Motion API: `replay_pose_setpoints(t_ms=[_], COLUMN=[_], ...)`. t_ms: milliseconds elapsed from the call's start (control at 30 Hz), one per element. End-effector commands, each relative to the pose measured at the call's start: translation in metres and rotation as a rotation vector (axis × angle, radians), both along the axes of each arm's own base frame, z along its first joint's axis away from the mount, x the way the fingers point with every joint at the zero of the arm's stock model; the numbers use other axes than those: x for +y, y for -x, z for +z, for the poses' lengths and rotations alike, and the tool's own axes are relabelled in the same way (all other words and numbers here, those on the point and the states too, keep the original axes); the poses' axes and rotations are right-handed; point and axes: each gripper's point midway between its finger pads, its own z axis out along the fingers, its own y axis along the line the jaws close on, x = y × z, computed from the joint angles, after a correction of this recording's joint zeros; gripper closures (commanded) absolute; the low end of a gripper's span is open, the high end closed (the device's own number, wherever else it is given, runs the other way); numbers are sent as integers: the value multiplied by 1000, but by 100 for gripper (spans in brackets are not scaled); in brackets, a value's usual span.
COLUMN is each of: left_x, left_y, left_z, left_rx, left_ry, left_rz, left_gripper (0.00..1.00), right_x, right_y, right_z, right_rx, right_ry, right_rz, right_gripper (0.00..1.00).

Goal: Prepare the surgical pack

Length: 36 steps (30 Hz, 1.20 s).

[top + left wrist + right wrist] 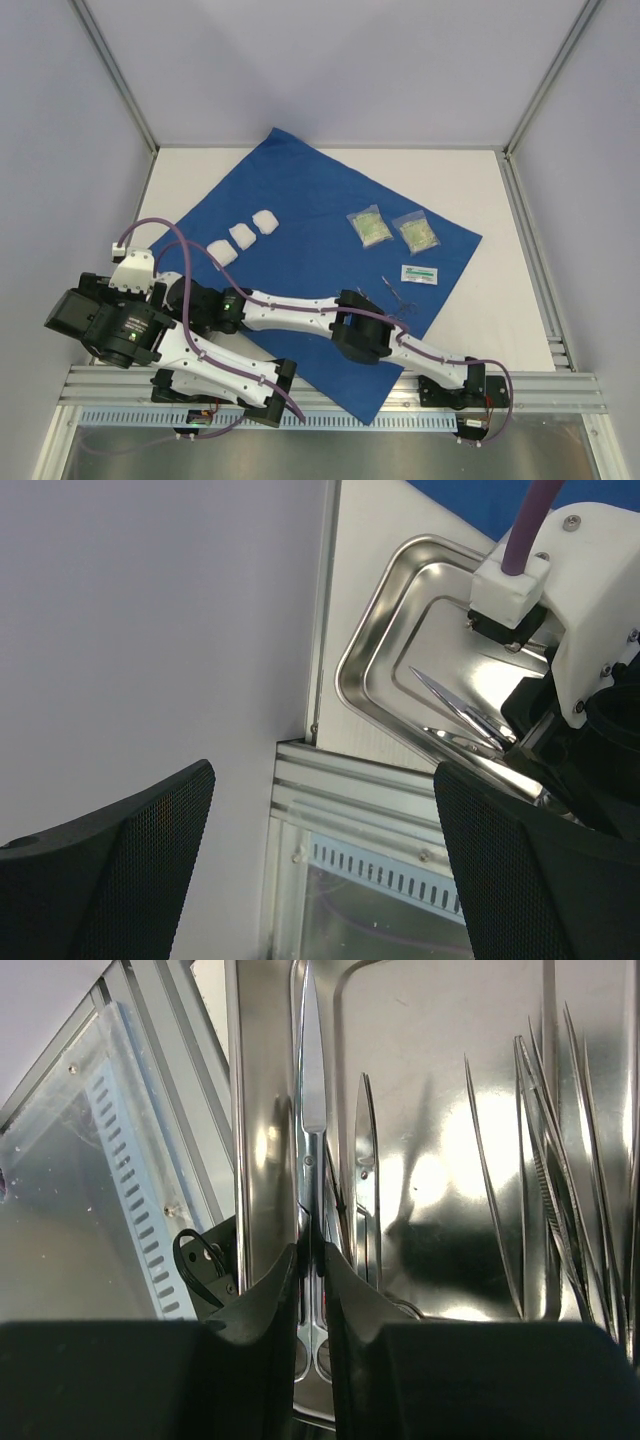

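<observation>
The surgical pack (320, 215), a royal-blue drape, lies spread flat on the table. My right arm (300, 308) reaches across its near corner to the far left, where the arms hide a steel tray in the top view. In the right wrist view my right gripper (312, 1250) stands over the tray (430, 1050), nearly closed, with a pair of scissors (312, 1090) between its fingertips. The left wrist view shows the same tray (390, 640) and scissors (450, 700) under the right wrist (590, 610). My left gripper (322, 780) is wide open and empty beside the left wall.
On the drape lie three white gauze pads (243, 237), two clear packets (368, 225) (418, 233), a small labelled sachet (419, 273) and a steel instrument (398, 293). Several tweezers (560, 1160) lie in the tray. The frame rail (370, 800) runs along the near edge.
</observation>
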Motion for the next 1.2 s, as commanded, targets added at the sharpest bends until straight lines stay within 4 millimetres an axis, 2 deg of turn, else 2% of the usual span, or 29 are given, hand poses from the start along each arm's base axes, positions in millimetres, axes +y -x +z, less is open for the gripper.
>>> replay_pose_setpoints(t_ms=[0, 267, 500, 533, 600, 633, 667, 700, 733, 767, 800, 833, 867, 900, 933, 1000, 1033, 1067, 1100, 1133, 1167], left_x=[-66, -65, -65, -64, -64, -64, -64, -64, -65, -65, -65, -65, -65, -65, -66, -66, -66, -66, -65, -66, -66], left_y=[13, 13, 15, 16, 17, 16, 16, 16, 15, 15, 14, 13, 13, 12, 12, 11, 11, 12, 12, 13, 13], left_z=[-39, -37, -37, -37, -38, -37, -36, -34, -33, -29, -27, -26, -25, -24, -26, -29, -34, -37, -40, -48, -51], left_rx=[71, 70, 80, 84, 88, 86, 84, 80, 74, 69, 64, 56, 52, 50, 47, 49, 55, 62, 72, 84, 93], left_ry=[299, 294, 281, 279, 276, 273, 270, 266, 268, 257, 253, 254, 254, 255, 261, 274, 294, 302, 313, 337, 347], left_rz=[-37, -35, -33, -31, -30, -32, -31, -28, -28, -28, -28, -26, -27, -29, -32, -33, -37, -39, -42, -47, -51], left_gripper=[0, 0, 0, 0, 0, 0, 0, 0, 0, 0, 0, 0, 0, 0, 0, 0, 0, 0, 0, 0, 0], right_x=[12, 11, 7, 7, -1, -9, -14, -26, -34, -47, -63, -75, -92, -105, -125, -163, -190, -212, -232, -264, -286], right_y=[-4, -5, 1, 1, -10, -19, -27, -33, -41, -53, -59, -70, -73, -77, -82, -91, -95, -99, -99, -108, -109], right_z=[14, 13, 19, 37, 47, 79, 89, 83, 92, 127, 110, 112, 131, 128, 110, 116, 89, 79, 88, 66, 60], right_rx=[19, 40, 62, 54, 49, 37, 28, 26, 16, -9, -17, -29, -53, -78, -83, -130, -135, -143, -144, -152, -152], right_ry=[-64, -61, -52, -75, -80, -121, -132, -111, -117, -164, -111, -100, -102, -73, -9, 58, 149, 213, 217, 301, 350], right_rz=[13, 6, 22, 25, 7, -13, -27, -52, -68, -93, -107, -127, -139, -139, -154, -202, -217, -247, -261, -309, -335], right_gripper=[84, 74, 73, 71, 70, 69, 69, 68, 67, 67, 66, 64, 63, 63, 62, 62, 62, 63, 64, 64, 64])
